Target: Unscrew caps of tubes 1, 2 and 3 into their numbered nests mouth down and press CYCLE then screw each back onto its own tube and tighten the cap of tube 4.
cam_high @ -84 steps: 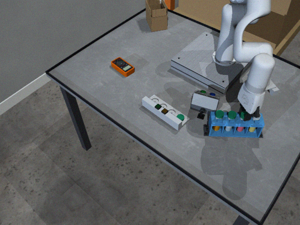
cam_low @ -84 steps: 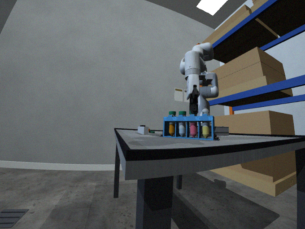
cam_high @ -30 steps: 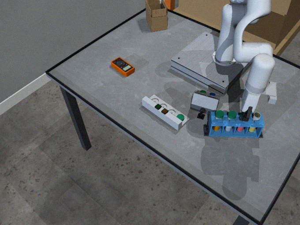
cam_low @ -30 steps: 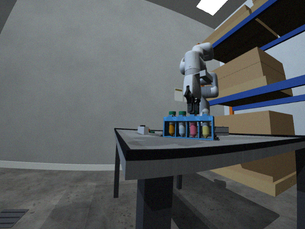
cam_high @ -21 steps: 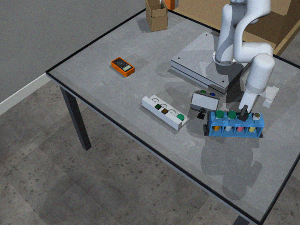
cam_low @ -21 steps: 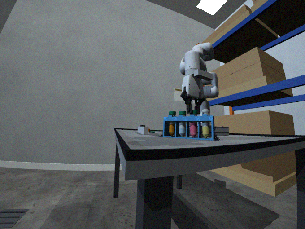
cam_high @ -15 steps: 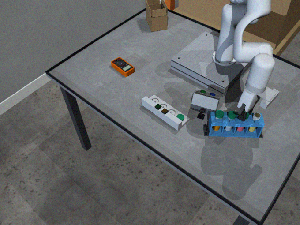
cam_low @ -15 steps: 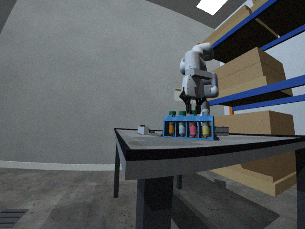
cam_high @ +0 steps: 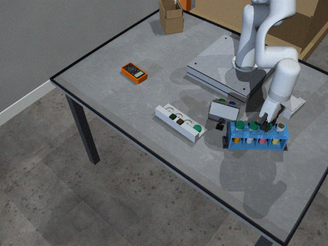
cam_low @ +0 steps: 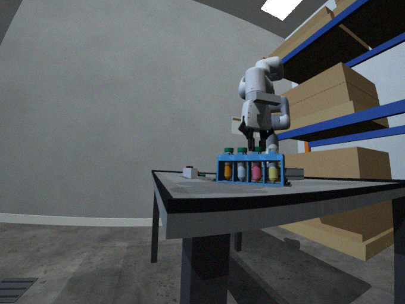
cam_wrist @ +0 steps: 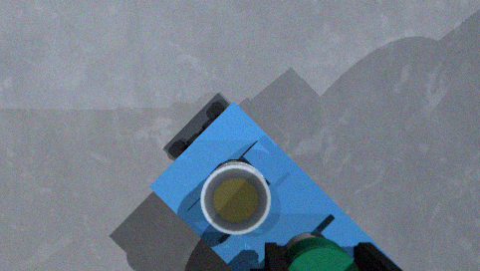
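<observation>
The blue decapping rack (cam_high: 254, 147) (cam_low: 249, 156) (cam_wrist: 239, 135) holds four tubes. My gripper (cam_high: 264, 126) (cam_low: 257, 146) (cam_wrist: 317, 260) comes straight down on the pink tube 2 and is shut on its green cap (cam_wrist: 311, 251) (cam_low: 257, 148), which sits on the tube. Tube 1 (cam_high: 280, 126) (cam_low: 272, 147) (cam_wrist: 235, 198), with yellow fill, stands open beside it. Its green cap (cam_high: 197, 127) lies in the end nest of the white cap tray (cam_high: 185, 133). Tube 3's cap (cam_high: 253, 125) (cam_low: 242, 149) and tube 4's cap (cam_high: 239, 124) (cam_low: 229, 149) are on. Both tray lamps (cam_high: 176, 118) look dark.
The key housing (cam_high: 223, 111) (cam_low: 189, 172) with the green key (cam_high: 222, 100) and the blue key (cam_high: 232, 102) stands behind the rack. An orange multimeter (cam_high: 133, 72), a cardboard box (cam_high: 171, 15) and the arm's base plate (cam_high: 216, 65) are farther off. A small black part (cam_high: 219, 125) lies by the rack's left end.
</observation>
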You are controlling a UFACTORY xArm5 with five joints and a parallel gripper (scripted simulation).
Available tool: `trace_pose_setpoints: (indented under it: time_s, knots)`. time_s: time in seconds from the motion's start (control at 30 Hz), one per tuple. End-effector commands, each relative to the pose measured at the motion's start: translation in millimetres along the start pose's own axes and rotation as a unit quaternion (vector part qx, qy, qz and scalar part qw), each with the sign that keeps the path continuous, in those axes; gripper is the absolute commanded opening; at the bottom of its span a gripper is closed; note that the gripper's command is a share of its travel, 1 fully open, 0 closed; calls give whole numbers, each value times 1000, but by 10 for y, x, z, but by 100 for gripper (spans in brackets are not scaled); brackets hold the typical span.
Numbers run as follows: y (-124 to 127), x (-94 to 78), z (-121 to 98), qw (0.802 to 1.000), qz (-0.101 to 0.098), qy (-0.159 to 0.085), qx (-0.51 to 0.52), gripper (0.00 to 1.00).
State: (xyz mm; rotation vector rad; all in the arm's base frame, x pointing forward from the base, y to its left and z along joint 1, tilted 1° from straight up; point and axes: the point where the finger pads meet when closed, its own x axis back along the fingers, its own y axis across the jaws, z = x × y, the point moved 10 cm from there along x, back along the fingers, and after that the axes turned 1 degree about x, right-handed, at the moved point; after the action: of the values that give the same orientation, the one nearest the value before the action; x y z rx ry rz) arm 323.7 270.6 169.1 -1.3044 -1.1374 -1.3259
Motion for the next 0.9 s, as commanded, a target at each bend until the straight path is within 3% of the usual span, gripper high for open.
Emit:
trace_pose_setpoints:
  time_s: [0.0, 0.17, 0.37, 0.43, 0.87]
  knots:
    - [15, 12, -1, 1000, 3, 5, 0, 0]
    - [15, 13, -1, 995, 3, 6, 100, 0]
    - [14, 15, -1, 973, 2, 6, 229, 0]
    - [14, 15, -1, 973, 2, 6, 229, 0]
    - [14, 18, -1, 871, 0, 6, 492, 0]
